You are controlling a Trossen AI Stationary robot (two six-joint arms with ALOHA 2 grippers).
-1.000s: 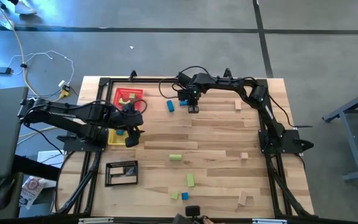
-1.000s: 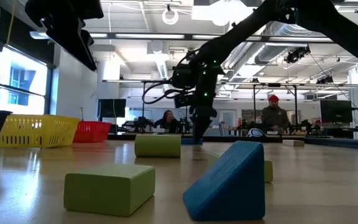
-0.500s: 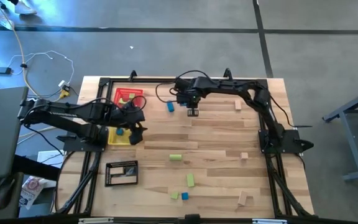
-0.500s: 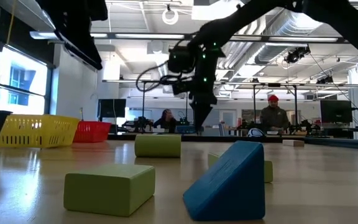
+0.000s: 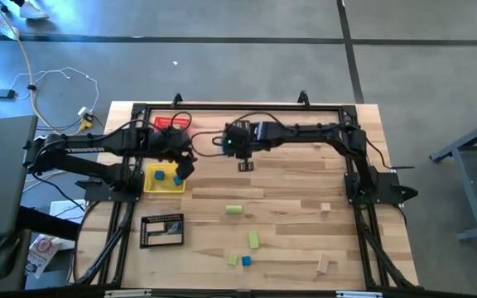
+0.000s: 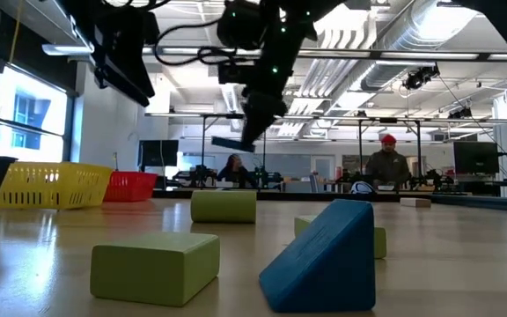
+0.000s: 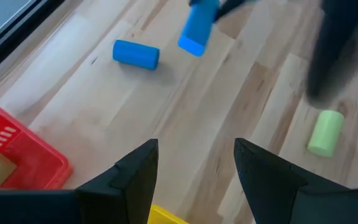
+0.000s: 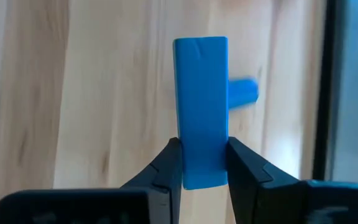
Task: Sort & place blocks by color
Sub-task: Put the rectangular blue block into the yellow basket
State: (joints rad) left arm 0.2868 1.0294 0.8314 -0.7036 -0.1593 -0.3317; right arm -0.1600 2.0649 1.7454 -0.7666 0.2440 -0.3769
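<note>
Change: right gripper [image 8: 202, 163] has come up off the surface [image 5: 305, 207] with a blue bar [image 8: 201, 109] and swung toward the left side, where a second ago it was down near the far edge.
Right gripper: closed on the blue bar, pinched at one end; in the low view the bar [image 6: 232, 143] hangs tilted, clear of the surface.
Left gripper: left gripper [image 7: 194, 168] has pulled back from the yellow tray [image 5: 151, 184]; fingers wide apart, nothing between them, hovering just beside the tray.
Yellow tray: already holds a blue block [image 5: 159, 174] and seemingly a second; the high view is too small to be sure.
Red tray: red tray [image 7: 17, 155] holds green pieces.
Loose blocks: blue cylinder [image 7: 136, 54] and green cylinder [image 7: 325, 132] lie on the surface; more green, blue and tan blocks sit toward the near edge.
Meaning: blue likely belongs in the yellow tray, so this carry looks headed there; most blocks remain unsorted.
</note>
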